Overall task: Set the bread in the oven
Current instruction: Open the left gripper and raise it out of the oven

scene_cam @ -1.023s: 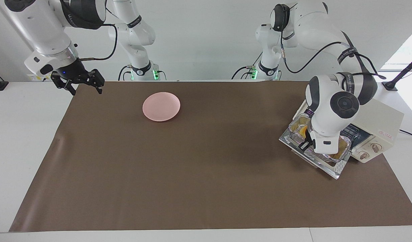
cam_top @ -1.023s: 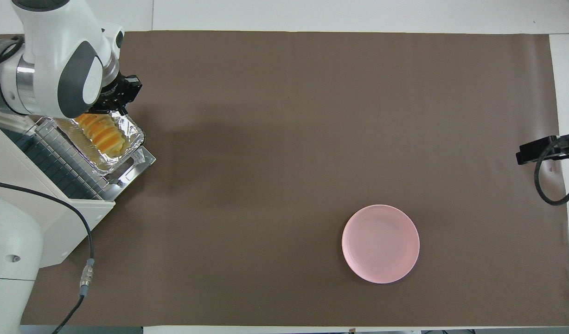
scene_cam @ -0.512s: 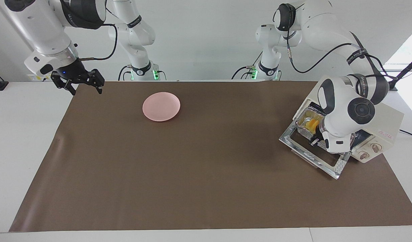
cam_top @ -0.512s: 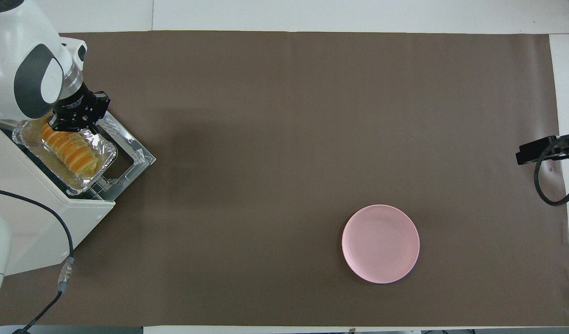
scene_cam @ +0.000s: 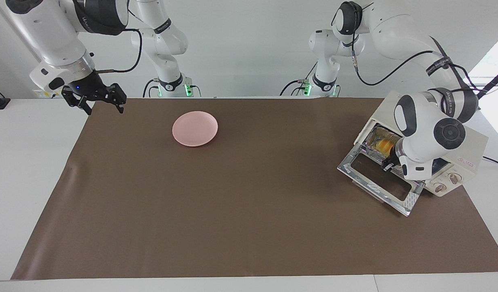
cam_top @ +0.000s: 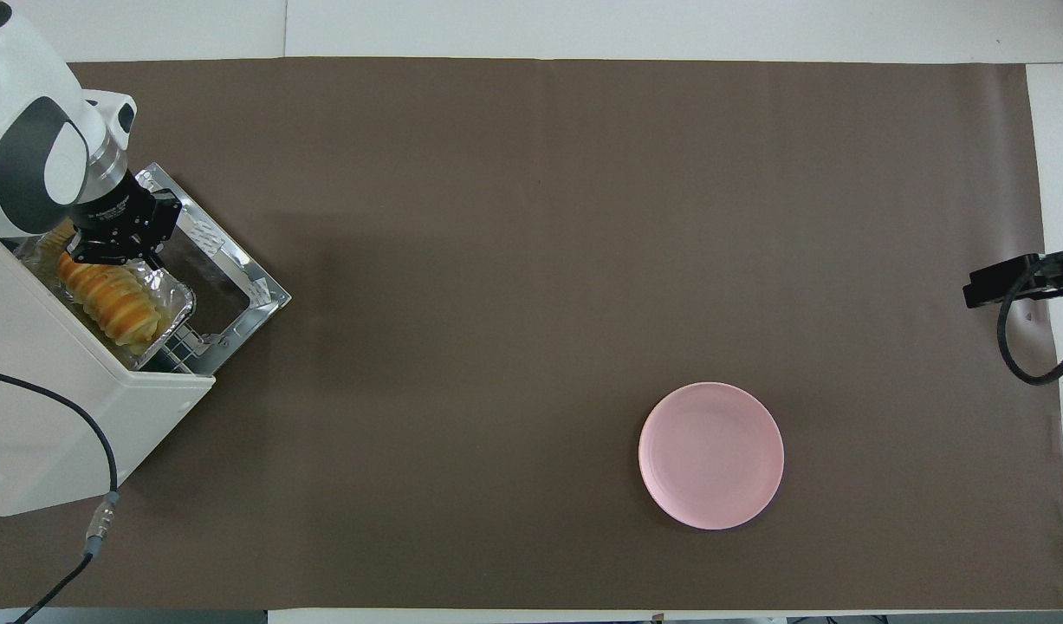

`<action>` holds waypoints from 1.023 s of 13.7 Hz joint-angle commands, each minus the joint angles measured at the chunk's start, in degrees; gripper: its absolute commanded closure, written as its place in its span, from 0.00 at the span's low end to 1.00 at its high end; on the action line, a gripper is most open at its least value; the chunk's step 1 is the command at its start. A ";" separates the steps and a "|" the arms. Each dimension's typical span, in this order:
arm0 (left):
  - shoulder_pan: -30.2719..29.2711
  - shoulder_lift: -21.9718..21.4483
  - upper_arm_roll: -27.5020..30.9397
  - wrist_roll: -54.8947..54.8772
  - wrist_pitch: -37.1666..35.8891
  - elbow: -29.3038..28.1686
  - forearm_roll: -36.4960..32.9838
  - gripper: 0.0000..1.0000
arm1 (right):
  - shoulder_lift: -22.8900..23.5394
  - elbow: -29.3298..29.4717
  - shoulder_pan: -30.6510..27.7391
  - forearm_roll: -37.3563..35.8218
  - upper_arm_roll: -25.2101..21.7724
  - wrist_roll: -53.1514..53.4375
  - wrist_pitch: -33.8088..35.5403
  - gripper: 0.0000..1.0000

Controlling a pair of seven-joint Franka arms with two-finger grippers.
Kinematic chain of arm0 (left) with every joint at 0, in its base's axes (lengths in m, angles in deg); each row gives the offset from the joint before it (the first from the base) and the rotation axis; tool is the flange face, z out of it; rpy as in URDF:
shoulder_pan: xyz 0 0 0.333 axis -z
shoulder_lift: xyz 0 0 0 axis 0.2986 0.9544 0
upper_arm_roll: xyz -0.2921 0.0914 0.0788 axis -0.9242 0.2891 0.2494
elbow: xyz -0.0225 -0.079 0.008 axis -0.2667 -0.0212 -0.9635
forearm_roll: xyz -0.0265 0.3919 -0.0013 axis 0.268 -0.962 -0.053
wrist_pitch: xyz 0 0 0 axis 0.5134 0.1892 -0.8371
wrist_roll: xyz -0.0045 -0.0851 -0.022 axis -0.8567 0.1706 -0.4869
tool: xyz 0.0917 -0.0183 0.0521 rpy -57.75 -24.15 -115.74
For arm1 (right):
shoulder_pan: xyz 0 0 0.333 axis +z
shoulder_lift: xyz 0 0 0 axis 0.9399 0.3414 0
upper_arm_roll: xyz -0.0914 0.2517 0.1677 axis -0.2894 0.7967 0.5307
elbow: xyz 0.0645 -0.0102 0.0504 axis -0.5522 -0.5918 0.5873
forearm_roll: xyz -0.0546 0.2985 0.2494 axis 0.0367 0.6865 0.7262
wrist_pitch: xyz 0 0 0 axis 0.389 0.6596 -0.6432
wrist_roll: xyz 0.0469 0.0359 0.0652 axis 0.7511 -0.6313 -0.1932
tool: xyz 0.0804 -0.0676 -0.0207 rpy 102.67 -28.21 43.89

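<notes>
The bread (cam_top: 106,299), a golden-yellow loaf with a ridged, segmented top, is seen lying in a crinkled silver foil tray (cam_top: 169,303). The tray is set partly inside the oven (scene_cam: 468,152), a cream-white box at the left arm's end of the table with its glass door (scene_cam: 380,182) folded down. The left gripper (cam_top: 115,247) is held at the oven mouth, clamped on the tray's rim. The right gripper (scene_cam: 96,99) is held with its fingers apart over the right arm's end of the table. A pink plate (scene_cam: 195,128) is seen bare on the brown mat (scene_cam: 232,202).
</notes>
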 commanded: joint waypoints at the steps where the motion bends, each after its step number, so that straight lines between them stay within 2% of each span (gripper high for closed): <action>1: -0.77 -3.14 0.06 -2.53 0.44 -4.22 -0.88 1.00 | -1.45 -1.47 -0.47 -0.13 0.52 -1.06 0.06 0.00; 5: -1.12 -4.46 0.06 -2.53 1.58 -7.56 -0.97 1.00 | -1.45 -1.38 -0.47 -0.13 0.52 -0.97 0.06 0.00; 9: -1.12 -4.99 0.15 -2.62 2.37 -8.88 -3.78 1.00 | -1.45 -1.47 -0.47 -0.13 0.52 -0.97 0.06 0.00; 14: -1.12 -5.87 0.15 -2.53 4.13 -11.17 -3.87 1.00 | -1.54 -1.65 -0.38 -0.13 0.52 -0.97 0.06 0.00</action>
